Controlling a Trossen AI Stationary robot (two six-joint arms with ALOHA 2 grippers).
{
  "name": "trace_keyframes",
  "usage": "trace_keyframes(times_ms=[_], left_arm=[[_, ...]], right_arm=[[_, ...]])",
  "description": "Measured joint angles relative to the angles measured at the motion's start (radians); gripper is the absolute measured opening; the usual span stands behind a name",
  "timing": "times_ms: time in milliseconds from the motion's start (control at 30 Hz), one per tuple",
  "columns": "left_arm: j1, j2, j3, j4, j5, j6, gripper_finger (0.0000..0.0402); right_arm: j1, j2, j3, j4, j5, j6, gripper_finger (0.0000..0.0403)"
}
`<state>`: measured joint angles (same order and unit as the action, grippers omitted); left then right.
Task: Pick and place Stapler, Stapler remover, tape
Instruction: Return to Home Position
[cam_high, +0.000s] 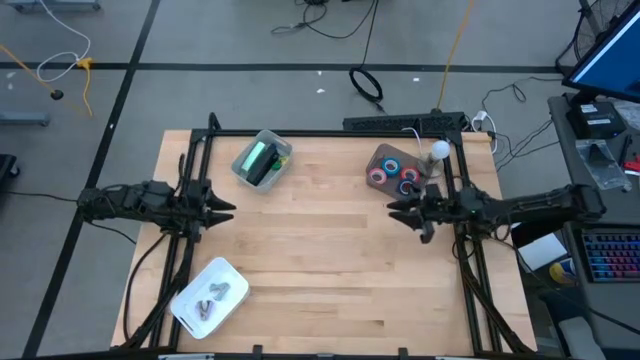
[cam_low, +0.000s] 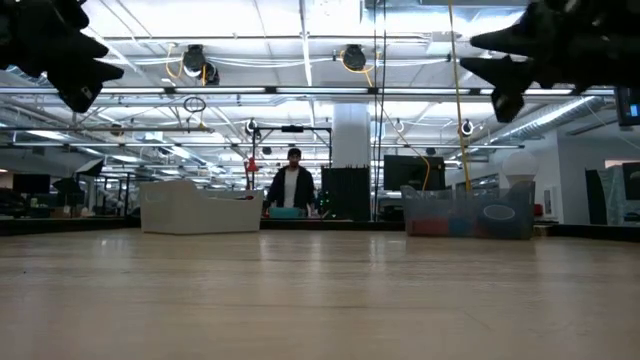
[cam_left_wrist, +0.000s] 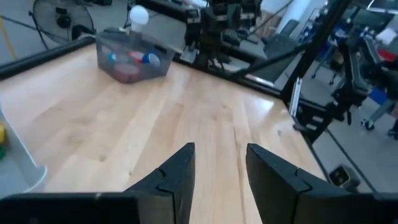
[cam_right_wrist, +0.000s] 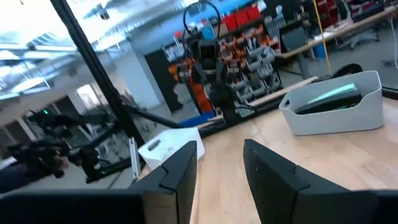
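Stapler, green, lies in gray bin by the table's top edge in high view, left of ctr. You've got tape in clear bin top right. L gripper over table's left side, R gripper over right, both w/ fingers spread.

Left arm reaches in level from its side, and the left tool at its tip points inward, fingers parted with a clear gap. Facing it, well apart, is the right tool on the outstretched right arm, its fingers also spread. Both tools are empty and held high.
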<state>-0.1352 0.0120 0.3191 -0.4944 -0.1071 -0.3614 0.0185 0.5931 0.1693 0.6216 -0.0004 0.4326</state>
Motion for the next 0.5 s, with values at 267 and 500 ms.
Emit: trace_keyframes(times_ms=[267,500], left_arm=[[0.0,0.001,0.0,-0.056,0.016,0.021,0.0145],[0.0,0.001,0.0,-0.049,0.037,0.018,0.0145]], right_arm=[[0.0,-0.292,-0.052,-0.187,-0.001,0.012,0.0125],[0.0,-0.549,0.024,-0.648,0.003,0.03,0.0125]])
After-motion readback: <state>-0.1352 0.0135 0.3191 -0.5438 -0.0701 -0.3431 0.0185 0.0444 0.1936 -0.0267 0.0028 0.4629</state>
